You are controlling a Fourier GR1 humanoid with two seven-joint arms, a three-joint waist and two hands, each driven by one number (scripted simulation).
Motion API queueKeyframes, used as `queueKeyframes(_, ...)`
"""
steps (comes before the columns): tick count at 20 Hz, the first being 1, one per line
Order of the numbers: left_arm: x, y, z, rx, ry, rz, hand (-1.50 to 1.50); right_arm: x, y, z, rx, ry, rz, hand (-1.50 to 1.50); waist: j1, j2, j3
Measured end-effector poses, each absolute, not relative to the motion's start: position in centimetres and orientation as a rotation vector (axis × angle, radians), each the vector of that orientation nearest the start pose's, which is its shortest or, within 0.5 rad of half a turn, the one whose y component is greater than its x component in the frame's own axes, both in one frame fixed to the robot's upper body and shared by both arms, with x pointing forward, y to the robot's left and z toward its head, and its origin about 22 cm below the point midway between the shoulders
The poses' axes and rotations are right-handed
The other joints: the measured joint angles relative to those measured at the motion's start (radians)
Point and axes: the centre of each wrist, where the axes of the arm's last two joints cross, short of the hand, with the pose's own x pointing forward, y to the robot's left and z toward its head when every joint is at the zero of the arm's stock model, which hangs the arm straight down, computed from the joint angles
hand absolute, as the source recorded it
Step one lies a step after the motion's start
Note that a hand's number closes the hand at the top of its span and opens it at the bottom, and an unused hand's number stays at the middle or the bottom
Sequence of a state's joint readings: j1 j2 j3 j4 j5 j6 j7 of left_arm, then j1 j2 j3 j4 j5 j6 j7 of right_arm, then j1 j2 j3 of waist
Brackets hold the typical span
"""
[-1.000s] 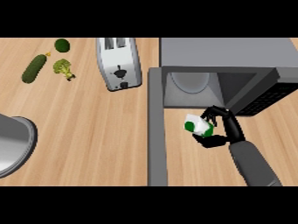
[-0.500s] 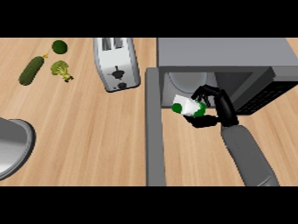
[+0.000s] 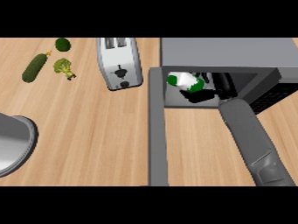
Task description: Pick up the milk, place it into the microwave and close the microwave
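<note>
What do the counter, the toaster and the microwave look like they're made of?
The counter looks like light wood with a matte finish: pale streaks of grain run across it. The toaster seems to be brushed or polished metal, silver-grey with soft highlights along its side. The microwave looks like plain grey metal or painted casing, flat and dull; its open door has the same grey tone.

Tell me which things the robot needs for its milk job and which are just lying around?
Needed:
white milk carton with green cap
grey box-shaped microwave
its open grey door
black right hand, curled round the carton

Just lying around:
silver toaster
long green cucumber
green broccoli
dark green avocado
big grey metal pot
</note>
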State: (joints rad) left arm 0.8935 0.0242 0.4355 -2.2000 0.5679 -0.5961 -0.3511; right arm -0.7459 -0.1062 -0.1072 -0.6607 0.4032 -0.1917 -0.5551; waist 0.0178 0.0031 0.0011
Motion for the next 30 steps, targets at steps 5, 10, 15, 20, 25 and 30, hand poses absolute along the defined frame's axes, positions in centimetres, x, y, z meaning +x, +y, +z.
queueKeyframes(5, 0.9, 35.0, 5.9, -0.012, -1.928, 0.168, -1.5, 41.7, -19.6, 1.6, -0.462, -1.899, 0.547, 1.5, 0.019, 0.01, 0.001)
queueKeyframes(10, 2.0, 35.5, 5.1, -0.03, -1.927, 0.16, -1.5, 43.0, -19.7, 2.5, -0.603, -1.842, 0.493, 1.5, 0.042, 0.023, 0.002)
queueKeyframes(15, 3.1, 36.0, 4.9, -0.049, -1.924, 0.138, -1.5, 43.5, -20.6, 3.1, -0.722, -1.81, 0.349, -1.5, 0.065, 0.036, 0.003)
queueKeyframes(20, 4.0, 36.2, 5.1, -0.048, -1.929, 0.11, -1.5, 43.6, -21.2, 3.0, -0.831, -1.812, 0.337, -1.5, 0.086, 0.045, 0.003)
queueKeyframes(25, 4.9, 36.5, 5.1, -0.064, -1.938, 0.073, -1.5, 43.5, -21.6, 2.5, -0.835, -1.793, 0.395, -1.5, 0.097, 0.049, 0.003)
queueKeyframes(30, 5.8, 35.9, 5.1, -0.098, -1.934, 0.035, -1.5, 43.5, -21.3, 2.4, -0.766, -1.798, 0.41, -1.5, 0.095, 0.048, 0.003)
